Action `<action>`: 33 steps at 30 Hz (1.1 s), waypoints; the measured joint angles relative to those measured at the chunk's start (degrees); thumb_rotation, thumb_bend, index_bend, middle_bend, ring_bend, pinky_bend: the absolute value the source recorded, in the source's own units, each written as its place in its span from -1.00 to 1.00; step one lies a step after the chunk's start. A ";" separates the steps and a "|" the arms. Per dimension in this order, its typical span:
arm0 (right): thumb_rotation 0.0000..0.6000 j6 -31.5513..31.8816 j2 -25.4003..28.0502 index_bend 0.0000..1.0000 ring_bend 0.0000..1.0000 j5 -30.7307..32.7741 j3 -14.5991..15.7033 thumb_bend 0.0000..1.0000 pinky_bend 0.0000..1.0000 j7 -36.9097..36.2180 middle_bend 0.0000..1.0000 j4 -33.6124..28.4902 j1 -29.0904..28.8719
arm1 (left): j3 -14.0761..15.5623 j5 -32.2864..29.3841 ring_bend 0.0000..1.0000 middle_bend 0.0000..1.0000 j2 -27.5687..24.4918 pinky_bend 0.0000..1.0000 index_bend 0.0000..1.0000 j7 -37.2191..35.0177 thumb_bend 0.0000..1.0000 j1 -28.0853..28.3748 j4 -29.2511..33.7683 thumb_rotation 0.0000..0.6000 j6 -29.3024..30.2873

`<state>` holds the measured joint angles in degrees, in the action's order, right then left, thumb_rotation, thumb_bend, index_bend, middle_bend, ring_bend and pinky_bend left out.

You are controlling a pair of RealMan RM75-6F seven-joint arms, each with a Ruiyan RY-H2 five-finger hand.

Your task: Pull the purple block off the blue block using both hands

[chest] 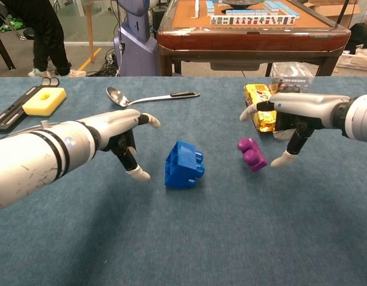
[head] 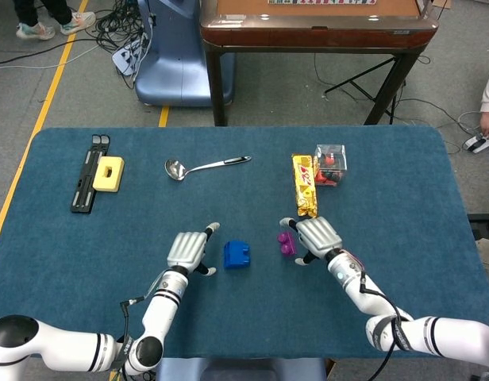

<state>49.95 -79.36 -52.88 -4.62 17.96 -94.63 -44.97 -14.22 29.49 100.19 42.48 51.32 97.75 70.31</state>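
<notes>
The blue block (head: pixel 236 254) lies toward the near edge of the blue table (head: pixel 403 206), apart from the purple block (head: pixel 286 243) lying on the cloth beside it. The left hand (head: pixel 189 251) hovers near the blue block, fingers spread, holding nothing. The right hand (head: pixel 316 236), also spread and empty, sits just beside the purple block.

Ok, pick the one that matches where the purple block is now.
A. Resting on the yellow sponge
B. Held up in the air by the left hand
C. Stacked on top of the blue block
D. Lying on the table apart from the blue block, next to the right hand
D: the purple block lies on the blue tablecloth, a clear gap from the blue block, beside the right hand.
</notes>
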 measured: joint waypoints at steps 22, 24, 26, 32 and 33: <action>1.00 12.51 20.15 -0.78 -0.27 -12.10 2.67 -1.00 -0.02 -3.55 -0.24 -14.08 10.91 | 4.86 15.39 -0.07 -0.14 -15.09 0.46 -0.90 -11.57 -1.00 -11.73 9.23 1.00 7.49; 1.00 14.48 21.69 -0.76 -0.31 -14.45 3.13 -1.00 -0.05 -5.19 -0.27 -14.45 12.73 | 5.92 19.15 -0.12 -0.19 -16.88 0.37 -0.85 -13.81 -1.00 -13.57 9.04 1.00 8.55; 1.00 16.82 22.76 -0.74 -0.32 -17.26 3.69 -1.00 -0.05 -7.15 -0.28 -14.50 14.84 | 7.03 23.07 -0.16 -0.23 -18.84 0.30 -0.80 -15.83 -1.00 -15.44 8.58 1.00 9.83; 1.00 22.65 24.87 -0.72 -0.39 -24.88 6.11 -1.00 -0.12 -10.24 -0.30 -12.66 20.67 | 9.14 32.28 -0.23 -0.25 -26.71 0.18 -0.72 -24.33 -1.00 -20.74 7.16 1.00 12.58; 1.00 23.45 25.03 -0.72 -0.39 -25.79 6.62 -1.00 -0.12 -10.16 -0.30 -12.25 21.58 | 9.44 33.50 -0.24 -0.25 -28.12 0.17 -0.72 -25.66 -1.00 -21.58 6.81 1.00 12.94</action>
<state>73.40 -54.32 -78.68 2.00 7.80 -106.88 -23.39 -4.78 62.99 72.06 16.83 29.74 104.56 83.26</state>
